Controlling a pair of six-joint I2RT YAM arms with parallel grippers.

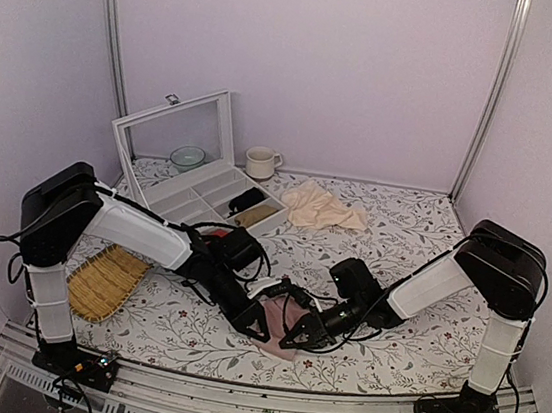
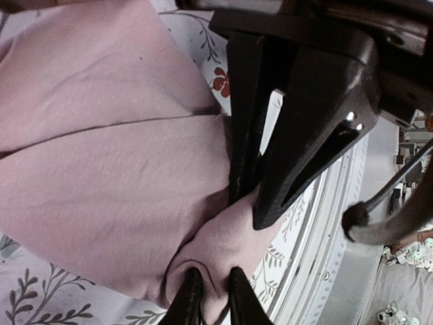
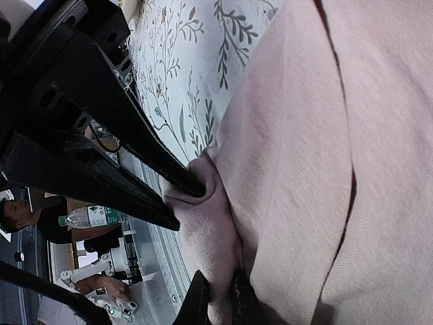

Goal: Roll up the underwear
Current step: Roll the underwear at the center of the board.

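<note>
The underwear [image 2: 101, 169] overruns both wrist views' edges.

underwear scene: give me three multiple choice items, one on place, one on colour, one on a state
1. Where does the underwear lie in the top view?
A front centre
B back right
C far left

2. What colour is the bowl?
A red
B pale green
C black

3. How are the left gripper and right gripper?
A both open
B one open, one shut
C both shut on the underwear

Key: A, it lies at the near edge, mid-width; B, its rim shows pale green; C, each wrist view shows fingers pinching a pink fold.
</note>
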